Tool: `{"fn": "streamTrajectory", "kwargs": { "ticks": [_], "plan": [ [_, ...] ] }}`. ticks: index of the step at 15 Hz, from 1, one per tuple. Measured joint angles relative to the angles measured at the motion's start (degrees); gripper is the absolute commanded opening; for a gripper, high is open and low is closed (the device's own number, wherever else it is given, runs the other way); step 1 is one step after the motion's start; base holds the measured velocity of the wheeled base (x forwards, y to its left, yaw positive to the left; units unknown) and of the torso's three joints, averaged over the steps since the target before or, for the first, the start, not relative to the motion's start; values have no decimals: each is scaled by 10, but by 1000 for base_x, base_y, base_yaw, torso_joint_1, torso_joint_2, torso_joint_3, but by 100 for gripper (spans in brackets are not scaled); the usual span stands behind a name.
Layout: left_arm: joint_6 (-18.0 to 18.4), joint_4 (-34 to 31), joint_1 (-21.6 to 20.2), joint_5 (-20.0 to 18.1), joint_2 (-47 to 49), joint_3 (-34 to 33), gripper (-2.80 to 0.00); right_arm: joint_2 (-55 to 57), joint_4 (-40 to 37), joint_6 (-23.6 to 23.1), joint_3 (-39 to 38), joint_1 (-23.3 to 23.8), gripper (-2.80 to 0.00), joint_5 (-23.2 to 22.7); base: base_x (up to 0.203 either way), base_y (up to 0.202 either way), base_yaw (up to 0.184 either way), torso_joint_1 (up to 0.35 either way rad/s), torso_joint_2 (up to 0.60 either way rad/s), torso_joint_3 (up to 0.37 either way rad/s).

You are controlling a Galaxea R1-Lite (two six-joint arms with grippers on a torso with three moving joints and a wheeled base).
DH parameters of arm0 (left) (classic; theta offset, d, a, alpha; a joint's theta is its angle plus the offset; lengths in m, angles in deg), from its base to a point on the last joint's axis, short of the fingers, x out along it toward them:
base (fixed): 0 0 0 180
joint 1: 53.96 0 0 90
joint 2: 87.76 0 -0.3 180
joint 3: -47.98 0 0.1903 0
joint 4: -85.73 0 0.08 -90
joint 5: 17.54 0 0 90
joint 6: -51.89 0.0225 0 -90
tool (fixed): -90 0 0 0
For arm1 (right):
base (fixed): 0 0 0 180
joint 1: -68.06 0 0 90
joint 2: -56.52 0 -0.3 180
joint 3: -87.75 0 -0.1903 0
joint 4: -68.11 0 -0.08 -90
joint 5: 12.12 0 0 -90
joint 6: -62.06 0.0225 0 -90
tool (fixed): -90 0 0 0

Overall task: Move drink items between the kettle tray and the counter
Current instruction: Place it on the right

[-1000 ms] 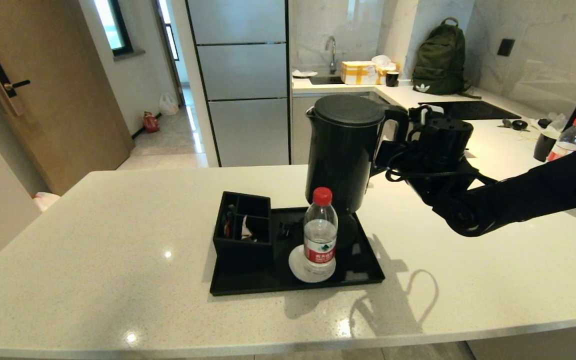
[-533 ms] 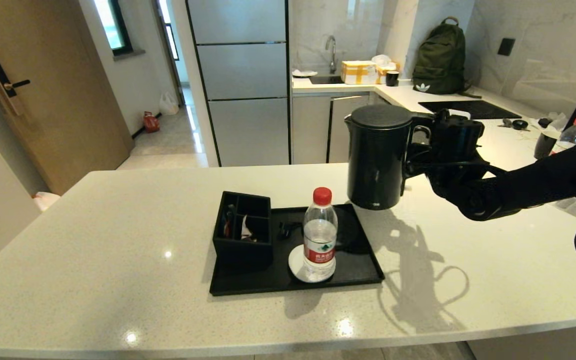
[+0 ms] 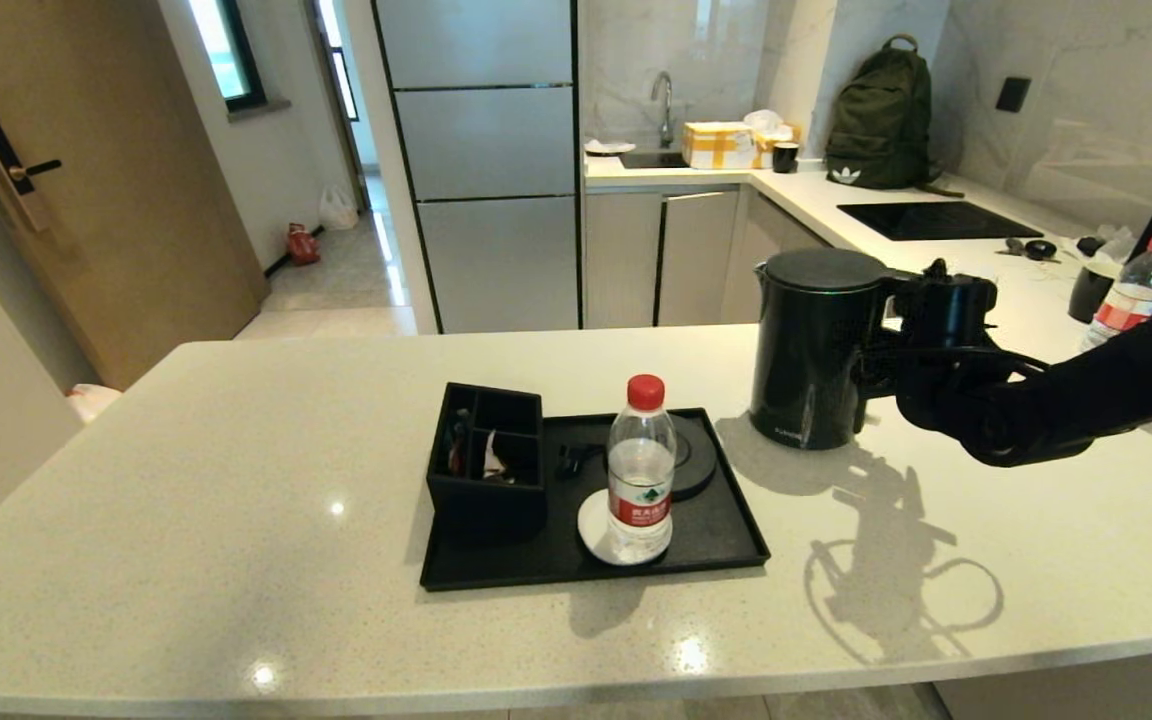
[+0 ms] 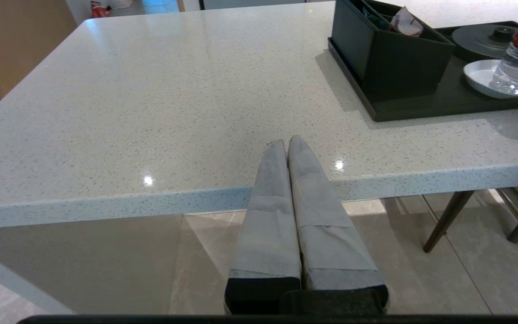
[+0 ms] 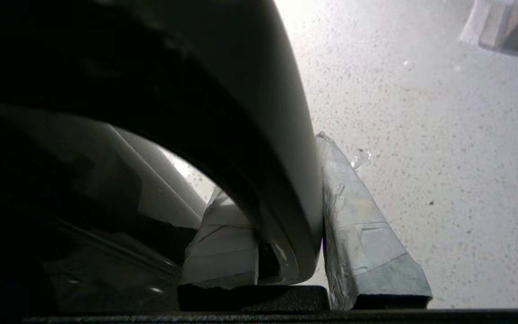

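**Setting the kettle down on the desk, off its tray**

Gripping the kettle [image 3: 811, 345] by its loop handle, the right gripper [image 3: 886, 345] has its jaws closed on the handle, one finger inside the loop and one outside, as the right wrist view shows. The kettle stands upright to the right of the kettle tray [image 3: 736, 548], at or just above the desk [image 3: 236, 450]; contact cannot be told. Its round base [image 3: 691, 455] lies bare on the tray, beside the water bottle [image 3: 640, 470] and the compartmented box [image 3: 484, 465]. The kettle's move looks nearly done: release remains. A pale sachet [image 4: 405, 22] sits in the box, unmoved. The left gripper [image 4: 288, 144] is parked at the desk's front edge, jaws shut and empty.
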Motion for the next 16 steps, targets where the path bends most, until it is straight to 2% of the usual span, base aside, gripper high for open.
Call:
{"fn": "streamTrajectory", "kwargs": {
  "ticks": [5, 16],
  "plan": [
    [0, 0, 0, 0, 0, 0, -280, -3, -1, 2, -15, 28, -280, 0, 0, 0, 0, 0, 0, 0],
    [0, 0, 0, 0, 0, 0, -280, 17, 1, 1, -14, 38, -280, 0, 0, 0, 0, 0, 0, 0]
  ]
}}
